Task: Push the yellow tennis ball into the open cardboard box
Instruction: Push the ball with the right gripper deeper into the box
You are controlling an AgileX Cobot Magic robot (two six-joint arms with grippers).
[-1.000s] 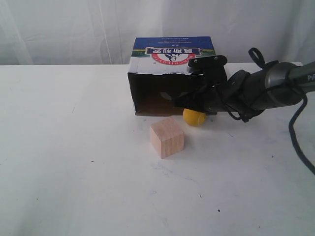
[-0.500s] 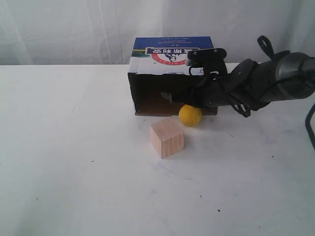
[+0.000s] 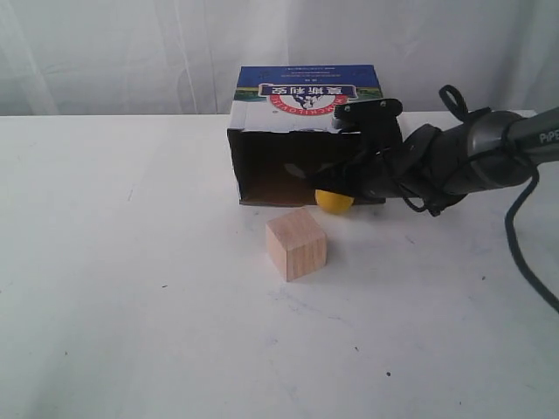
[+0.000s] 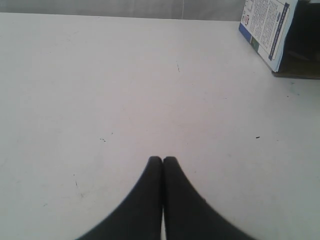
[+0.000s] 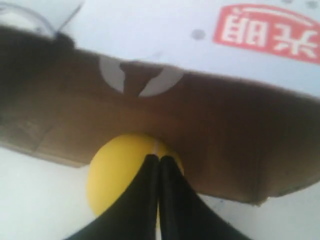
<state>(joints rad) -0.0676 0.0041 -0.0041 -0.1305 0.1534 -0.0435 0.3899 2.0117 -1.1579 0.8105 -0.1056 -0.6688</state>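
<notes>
Two grippers: the left gripper [image 4: 162,160] and the right gripper [image 5: 159,160] are both seen with fingers pressed together, and nothing is clamped between them.
Right gripper: its closed tips are laid against the tennis ball [image 3: 334,201], on the side turned away from the cardboard box [image 3: 306,92].
Tennis ball: it is found at the lower front edge of the box's open side, touching the brown cardboard; whether it is fully across the edge cannot be told.
Cardboard box: it is laid on its side on the white table [image 3: 131,305], with the dark opening turned toward the exterior camera and the printed logo on top.
Wooden cube [image 3: 296,243]: it is set in front of the box, near the ball but apart from it.
Left gripper: it is held over bare table, well apart from the ball.
</notes>
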